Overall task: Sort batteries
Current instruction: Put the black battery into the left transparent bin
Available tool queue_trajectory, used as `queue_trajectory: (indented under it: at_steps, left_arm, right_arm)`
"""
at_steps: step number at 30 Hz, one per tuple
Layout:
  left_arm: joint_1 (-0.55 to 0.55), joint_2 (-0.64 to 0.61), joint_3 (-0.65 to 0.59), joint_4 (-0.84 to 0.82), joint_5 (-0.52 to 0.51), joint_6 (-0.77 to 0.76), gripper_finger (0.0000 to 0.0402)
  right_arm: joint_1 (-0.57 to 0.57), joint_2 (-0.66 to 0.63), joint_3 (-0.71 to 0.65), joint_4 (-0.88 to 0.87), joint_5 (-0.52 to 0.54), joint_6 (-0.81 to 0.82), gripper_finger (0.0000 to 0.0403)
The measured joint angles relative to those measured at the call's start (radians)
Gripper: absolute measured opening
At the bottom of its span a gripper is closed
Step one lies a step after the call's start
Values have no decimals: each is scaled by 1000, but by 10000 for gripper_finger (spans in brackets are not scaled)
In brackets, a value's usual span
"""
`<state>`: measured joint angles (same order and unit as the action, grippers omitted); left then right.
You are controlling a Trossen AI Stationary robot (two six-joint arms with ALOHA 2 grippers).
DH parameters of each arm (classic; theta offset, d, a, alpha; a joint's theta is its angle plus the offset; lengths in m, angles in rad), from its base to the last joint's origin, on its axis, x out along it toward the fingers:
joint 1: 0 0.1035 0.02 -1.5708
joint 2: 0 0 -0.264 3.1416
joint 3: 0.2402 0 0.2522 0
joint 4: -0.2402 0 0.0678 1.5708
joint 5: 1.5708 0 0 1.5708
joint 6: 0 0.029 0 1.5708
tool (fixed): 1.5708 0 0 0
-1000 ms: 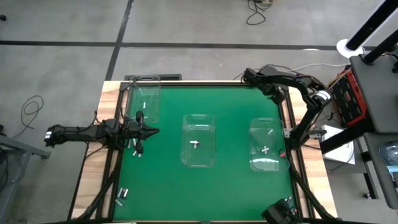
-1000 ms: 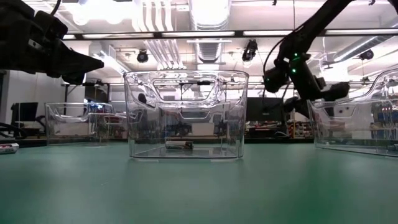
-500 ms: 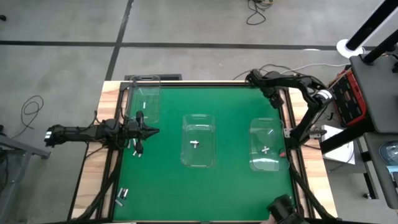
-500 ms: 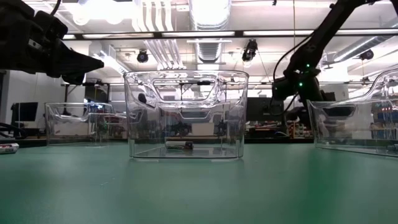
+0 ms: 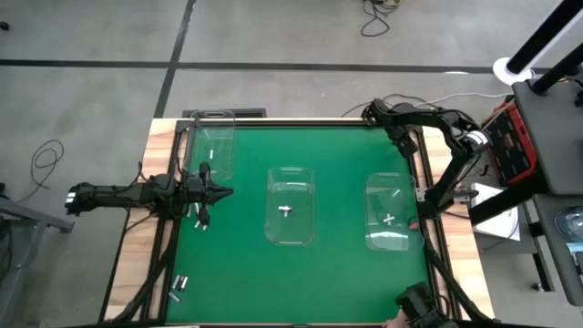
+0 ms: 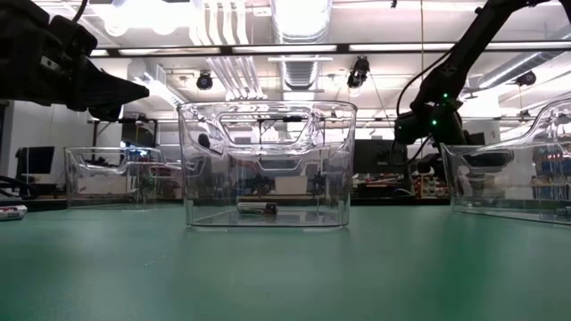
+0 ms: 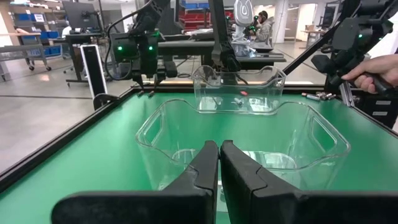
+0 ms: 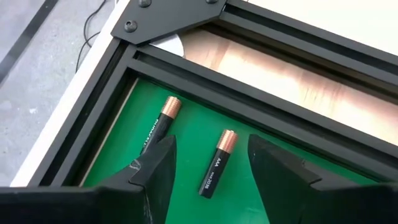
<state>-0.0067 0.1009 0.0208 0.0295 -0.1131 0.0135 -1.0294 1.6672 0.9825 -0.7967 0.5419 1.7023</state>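
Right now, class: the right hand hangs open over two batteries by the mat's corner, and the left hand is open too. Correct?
Not quite. The left hand is shut, its fingers pressed together in the left wrist view. The right hand does hang open over the two batteries.

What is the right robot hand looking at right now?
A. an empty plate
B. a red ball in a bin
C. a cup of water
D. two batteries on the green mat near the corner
D: the right wrist view shows the right gripper open above two batteries lying on the green mat by the frame's corner.
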Motion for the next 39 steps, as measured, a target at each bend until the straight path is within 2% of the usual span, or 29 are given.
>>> queue_trajectory:
  at_steps: [9, 16, 23, 29, 36, 39]
  left_arm:
    - [0, 0, 0, 0, 0, 0, 0]
    - [0, 0, 0, 0, 0, 0, 0]
    - [0, 0, 0, 0, 0, 0, 0]
    - [0, 0, 0, 0, 0, 0, 0]
    - [0, 0, 0, 0, 0, 0, 0]
    - [0, 0, 0, 0, 0, 0, 0]
  right_arm:
    - [1, 16, -2, 4, -1, 26, 187]
    - [25, 101, 54, -61, 0, 90, 187]
    - [32, 192, 110, -49, -12, 51, 186]
    - [55, 241, 130, -59, 0, 136, 163]
    - [87, 219, 110, -80, 0, 217, 127]
    - [90, 214, 106, -95, -8, 195, 114]
